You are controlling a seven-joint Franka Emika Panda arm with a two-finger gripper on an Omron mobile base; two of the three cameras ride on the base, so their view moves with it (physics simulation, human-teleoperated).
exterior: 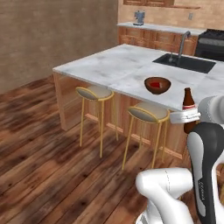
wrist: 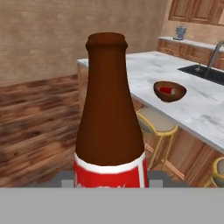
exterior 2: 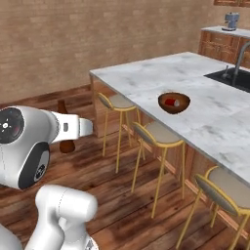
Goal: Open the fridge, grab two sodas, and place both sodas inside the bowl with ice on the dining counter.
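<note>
Upright in my pincer (exterior: pixel 189 117), clamped round its red label, the brown soda bottle (exterior: pixel 188 109) hangs over the wooden floor (exterior: pixel 52 144) just off the worktop (exterior: pixel 118 65) edge. Beyond it on the marble sits the wooden bowl (exterior: pixel 157 85), holding something red, with yellow-legged stools (exterior: pixel 97 93) tucked below.

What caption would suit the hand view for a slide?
Gripper carrying the brown soda bottle upright toward the wooden bowl, with something red inside, on the marble dining counter.
</note>
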